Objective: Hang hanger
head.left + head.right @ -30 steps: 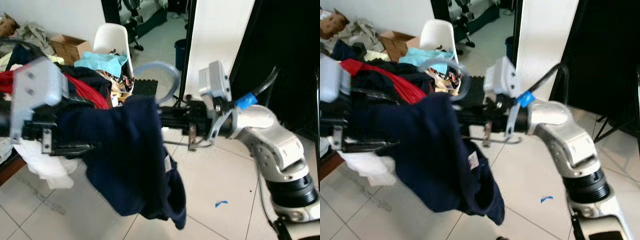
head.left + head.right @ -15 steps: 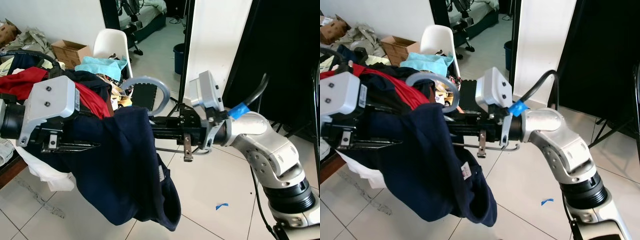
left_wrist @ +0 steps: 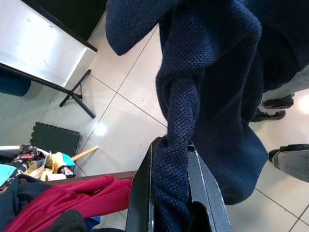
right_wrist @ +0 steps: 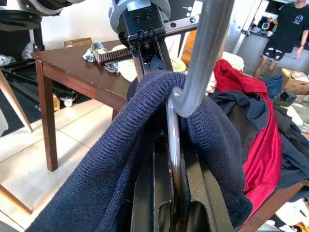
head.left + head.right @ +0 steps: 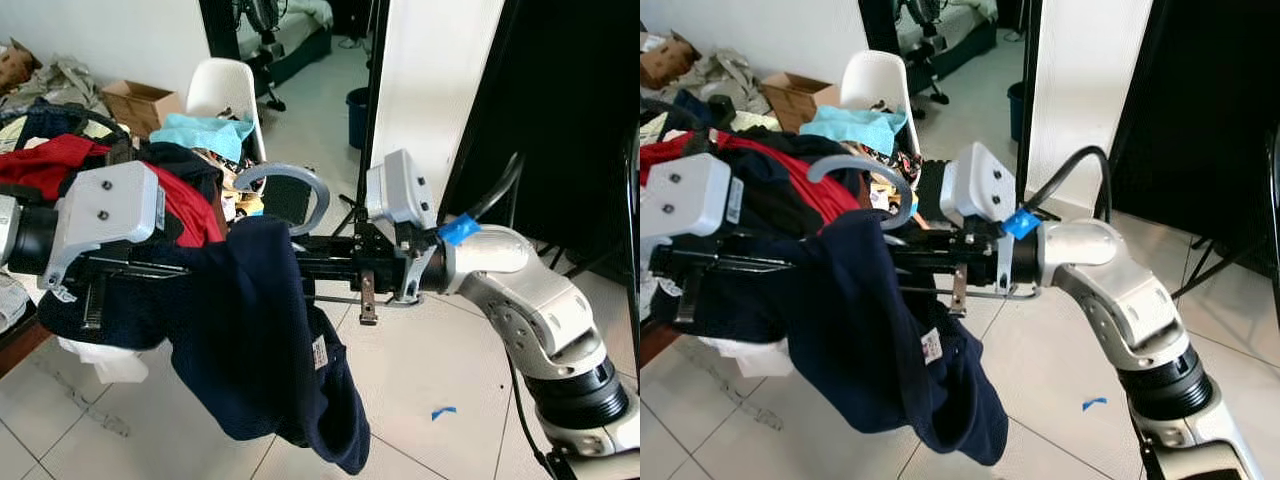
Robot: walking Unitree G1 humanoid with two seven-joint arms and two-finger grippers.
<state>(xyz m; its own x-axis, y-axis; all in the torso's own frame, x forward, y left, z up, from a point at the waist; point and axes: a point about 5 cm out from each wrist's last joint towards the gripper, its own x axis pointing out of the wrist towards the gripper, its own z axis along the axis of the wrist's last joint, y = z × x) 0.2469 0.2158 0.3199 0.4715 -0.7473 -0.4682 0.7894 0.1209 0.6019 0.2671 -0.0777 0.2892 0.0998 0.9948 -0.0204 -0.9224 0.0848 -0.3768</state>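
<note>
A navy knit sweater [image 5: 260, 340] hangs between my two arms, draped over a grey hanger. The hanger's hook [image 5: 300, 172] curves up above the cloth, and its thin lower bar sticks out beside the right wrist. My right gripper [image 4: 171, 159] is shut on the hanger's neck, with the sweater's collar wrapped round it. My left gripper [image 3: 171, 193] is shut on a fold of the sweater; in the eye views its fingers [image 5: 140, 268] run under the cloth from the left.
A heap of red and dark clothes [image 5: 60, 165] lies on a brown table [image 4: 72, 77] at my left. Behind stand a white chair [image 5: 225, 85], a cardboard box [image 5: 130, 100], a white panel [image 5: 430, 80] and a black backdrop [image 5: 570, 100]. A person [image 4: 285, 24] stands far off.
The picture has steadied from a blur. The right arm has shifted a little left, and the hanger hook now stands above the sweater. Both grips look the same.
</note>
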